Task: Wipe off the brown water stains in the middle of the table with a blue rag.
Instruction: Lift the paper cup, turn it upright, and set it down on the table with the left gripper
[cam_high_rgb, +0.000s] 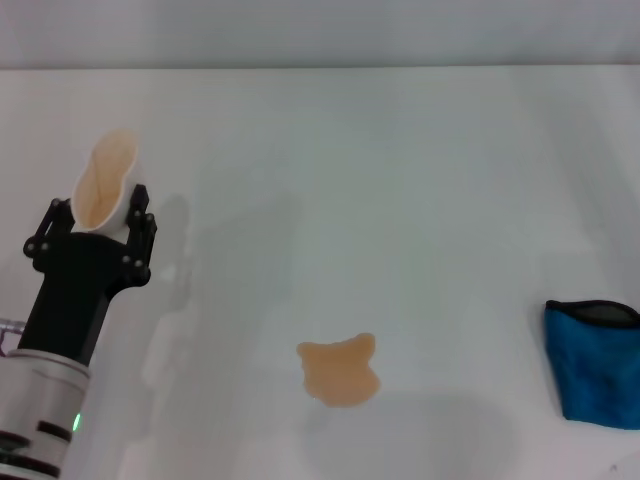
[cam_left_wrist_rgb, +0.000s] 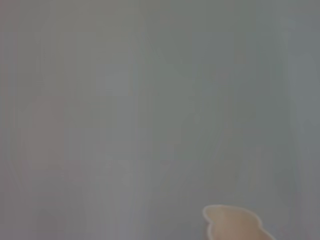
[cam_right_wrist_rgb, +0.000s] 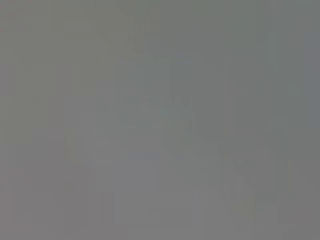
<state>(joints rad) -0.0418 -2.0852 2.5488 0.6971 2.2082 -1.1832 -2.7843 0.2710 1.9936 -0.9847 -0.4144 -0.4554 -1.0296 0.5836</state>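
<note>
Counter (cam_high_rgb: 400, 200): smooth, plain white surface with a matt to faintly satin finish; soft shadows show on it, no sharp reflections.

Brown water stains (cam_high_rgb: 340, 370), lower centre of the frame: thin, flat liquid film, light orange-brown, semi-transparent, with a smooth surface and a slightly darker edge.

Blue rag (cam_high_rgb: 593, 365), lower right: soft woven cloth, matt, bright blue, with a dark stitched border.

Paper cup (cam_high_rgb: 102, 185), upper left: white paper wall, matt, with a tan-stained interior.

Left end effector (cam_high_rgb: 100, 235): black matt hard parts, plastic or coated metal, mounted on a silver-grey metallic wrist section with a smooth finish.
</note>
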